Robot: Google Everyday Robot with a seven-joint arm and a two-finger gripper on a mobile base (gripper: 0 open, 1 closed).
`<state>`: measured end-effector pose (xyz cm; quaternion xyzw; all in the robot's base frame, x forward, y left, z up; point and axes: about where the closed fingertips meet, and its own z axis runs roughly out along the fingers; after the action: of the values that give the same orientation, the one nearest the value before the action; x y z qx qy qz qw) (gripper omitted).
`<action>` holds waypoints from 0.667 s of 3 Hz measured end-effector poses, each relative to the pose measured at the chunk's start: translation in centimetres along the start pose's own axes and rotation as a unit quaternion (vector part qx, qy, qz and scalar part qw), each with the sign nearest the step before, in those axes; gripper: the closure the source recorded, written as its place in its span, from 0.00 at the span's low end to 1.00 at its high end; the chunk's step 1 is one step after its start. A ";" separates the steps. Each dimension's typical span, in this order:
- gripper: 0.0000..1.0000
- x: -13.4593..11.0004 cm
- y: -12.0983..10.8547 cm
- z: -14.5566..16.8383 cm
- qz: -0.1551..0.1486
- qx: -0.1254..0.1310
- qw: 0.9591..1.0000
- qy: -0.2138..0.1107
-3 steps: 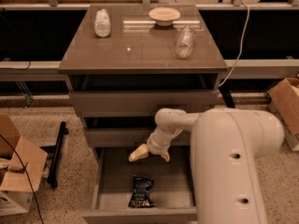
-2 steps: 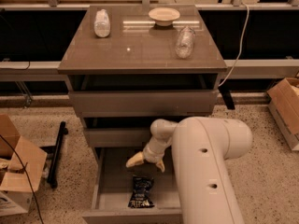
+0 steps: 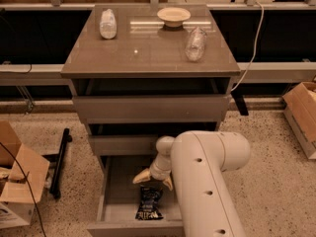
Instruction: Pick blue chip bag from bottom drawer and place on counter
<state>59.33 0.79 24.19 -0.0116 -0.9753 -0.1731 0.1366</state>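
Note:
The blue chip bag lies flat in the open bottom drawer, near its front middle, dark with pale lettering. My gripper hangs just above the bag's far end, inside the drawer, with its two pale fingers spread open and empty. The white arm reaches in from the lower right and hides the drawer's right side. The counter is the glossy top of the cabinet above.
On the counter stand a clear bottle at the back left, a shallow bowl at the back, and a lying bottle on the right. Cardboard boxes sit on the floor left, another box right.
The arm has moved lower over the drawer. The gripper has moved down toward the chip bag, which has not moved.

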 end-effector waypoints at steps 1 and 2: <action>0.00 0.3 -0.1 2.0 0.015 -0.001 1.000 -0.017; 0.00 0.0 -1.1 5.5 0.038 -0.005 0.999 -0.015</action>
<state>57.80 1.68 18.84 -0.0520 -0.9752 -0.1726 0.1283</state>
